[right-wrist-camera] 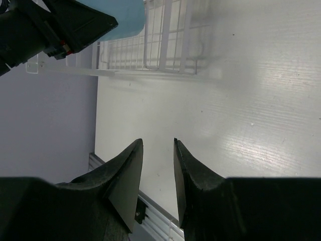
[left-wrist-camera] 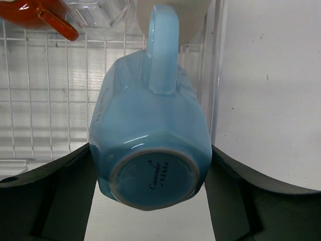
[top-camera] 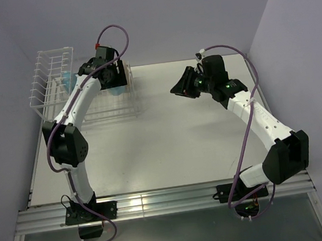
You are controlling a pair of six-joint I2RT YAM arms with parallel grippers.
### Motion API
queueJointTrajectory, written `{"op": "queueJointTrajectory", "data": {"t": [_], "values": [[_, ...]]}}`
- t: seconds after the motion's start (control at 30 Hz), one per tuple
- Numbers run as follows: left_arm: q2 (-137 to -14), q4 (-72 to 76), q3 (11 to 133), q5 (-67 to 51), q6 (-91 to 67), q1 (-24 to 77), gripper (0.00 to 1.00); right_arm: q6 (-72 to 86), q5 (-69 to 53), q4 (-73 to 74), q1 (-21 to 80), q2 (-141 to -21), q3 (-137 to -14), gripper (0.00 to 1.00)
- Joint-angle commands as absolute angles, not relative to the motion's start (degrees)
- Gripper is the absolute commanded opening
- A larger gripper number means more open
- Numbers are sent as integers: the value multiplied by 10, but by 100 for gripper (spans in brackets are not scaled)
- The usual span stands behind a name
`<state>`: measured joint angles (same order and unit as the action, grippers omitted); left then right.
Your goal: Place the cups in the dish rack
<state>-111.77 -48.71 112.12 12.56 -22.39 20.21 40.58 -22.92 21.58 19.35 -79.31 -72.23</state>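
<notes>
The pale counter (top-camera: 170, 148) carries the white thin-wire dish rack (top-camera: 52, 80) at its far left. My left tool (top-camera: 111, 79) clamps a light blue glazed handled mug (left-wrist-camera: 150, 125) over the rack's basket, near a beige cup (left-wrist-camera: 193, 15), a clear tumbler (left-wrist-camera: 98, 12) and a red-orange cup (left-wrist-camera: 27, 12). My right tool (right-wrist-camera: 157, 150) hangs empty over the counter, jaws slightly parted.

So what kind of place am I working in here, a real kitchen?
Likely a lab test cell, not a kitchen: plain lilac walls, a white table with an aluminium rail, and the dish rack as a prop.
</notes>
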Motion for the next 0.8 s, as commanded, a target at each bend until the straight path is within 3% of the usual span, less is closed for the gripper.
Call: {"op": "queueJointTrajectory", "data": {"t": [0.0,0.77], "values": [[-1114,-471,1175,139,-213,203,0,394,-222,212,192,-781,-727,38],[-1215,-501,1230,94,-214,202,0,386,-222,214,193,-787,-716,38]]}}
